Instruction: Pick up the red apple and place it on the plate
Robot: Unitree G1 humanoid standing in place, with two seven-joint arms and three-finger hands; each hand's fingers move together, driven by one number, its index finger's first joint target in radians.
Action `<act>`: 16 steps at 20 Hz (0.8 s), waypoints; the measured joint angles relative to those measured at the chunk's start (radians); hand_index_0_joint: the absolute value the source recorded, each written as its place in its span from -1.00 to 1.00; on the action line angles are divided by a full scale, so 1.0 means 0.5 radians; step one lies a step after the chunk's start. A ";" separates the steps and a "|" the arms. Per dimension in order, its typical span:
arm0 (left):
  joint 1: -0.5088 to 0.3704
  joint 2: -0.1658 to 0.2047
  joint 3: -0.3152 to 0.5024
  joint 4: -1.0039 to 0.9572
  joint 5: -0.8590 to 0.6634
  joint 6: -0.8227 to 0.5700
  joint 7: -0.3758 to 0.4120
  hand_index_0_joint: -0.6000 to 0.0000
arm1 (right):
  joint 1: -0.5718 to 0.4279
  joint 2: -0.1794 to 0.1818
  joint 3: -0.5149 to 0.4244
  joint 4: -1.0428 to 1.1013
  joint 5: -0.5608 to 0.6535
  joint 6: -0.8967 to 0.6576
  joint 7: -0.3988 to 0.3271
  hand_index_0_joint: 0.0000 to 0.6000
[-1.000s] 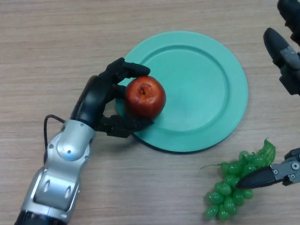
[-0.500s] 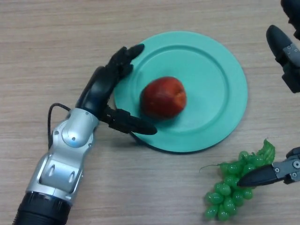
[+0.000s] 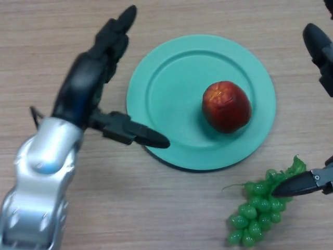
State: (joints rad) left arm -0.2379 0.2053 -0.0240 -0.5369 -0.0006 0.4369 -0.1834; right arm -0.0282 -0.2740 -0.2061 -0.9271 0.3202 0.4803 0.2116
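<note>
Starting nearest the camera, a bunch of green grapes (image 3: 257, 219) lies on the wooden surface (image 3: 156, 208) just below the plate's lower right rim, apart from it. Part of the right robot hand (image 3: 307, 183) pokes in beside the grapes, one dark tip overlapping the bunch; more of it shows at the edge above, right of the plate, and I cannot tell from this view whether it is spread or curled.

The left robot hand (image 3: 86, 86) sits to the left of the plate, released and holding nothing: its fingers (image 3: 117, 28) stretch straight past the plate's upper left, and its thumb (image 3: 140, 136) reaches over the plate's lower left rim.

The teal plate (image 3: 177, 67) rests flat on the surface. The red apple (image 3: 226, 105) sits inside it, right of the plate's middle, well apart from the left robot hand and nearer the right rim than the left. By the look of things, the placing is done.

What could go wrong from here is mostly about the round fruit and the nearby limbs. The apple lies off-centre and may not be fully settled; if it rolls, the shallow rim on the right might not stop it. The thumb, high over the rim, should clear the plate's edge on withdrawal. The right robot hand could also knock the grapes against the plate.
</note>
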 measured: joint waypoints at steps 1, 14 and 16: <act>0.063 0.028 0.034 -0.112 -0.108 0.006 -0.001 1.00 | -0.032 -0.008 0.000 -0.016 0.001 0.054 0.000 -1.00; 0.395 0.146 0.516 -0.490 -0.365 0.008 0.004 1.00 | -0.058 -0.035 -0.004 0.079 0.052 0.076 0.000 -1.00; 0.397 0.146 0.536 -0.523 -0.437 0.009 0.004 1.00 | -0.037 -0.034 0.016 0.114 0.037 0.061 0.002 -1.00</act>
State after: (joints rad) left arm -0.0396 0.2785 0.2439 -0.7984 -0.2190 0.4412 -0.1812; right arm -0.0469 -0.2909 -0.1981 -0.8701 0.3387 0.5108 0.2126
